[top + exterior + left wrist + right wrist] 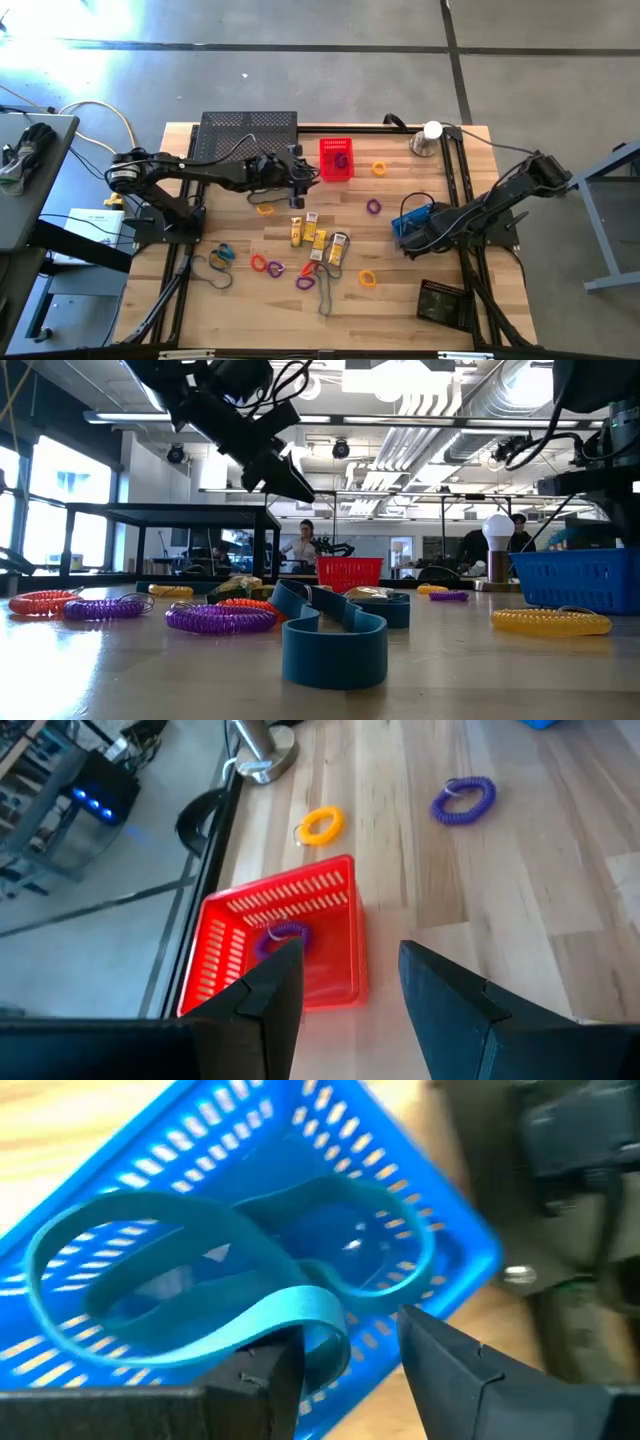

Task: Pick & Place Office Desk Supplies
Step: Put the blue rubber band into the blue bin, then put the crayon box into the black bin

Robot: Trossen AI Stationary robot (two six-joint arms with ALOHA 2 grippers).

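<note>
My left gripper (350,955) hangs open above the table, just to the left of the red basket (285,945), which holds a purple coil (283,935). My right gripper (350,1325) points down, open, over the blue basket (300,1210) at the table's right. A blue band loop (200,1270) lies in that basket. Orange (379,168), purple (373,207) and yellow (368,279) coils, yellow-and-white boxes (318,236) and thin dark bands (327,290) lie scattered on the wooden table (450,270). My right gripper comes from above with its fingers on either side of a raised fold of the blue band (318,1320). The rest of the band lies on the basket's floor. Whether a finger touches the fold, I cannot tell.
A black mesh shelf (250,130) stands at the far left. A silver dome with a white ball (430,138) stands at the far right, and a small black mesh tray (440,300) lies near the right front. Another blue band (335,635) lies close to the low camera.
</note>
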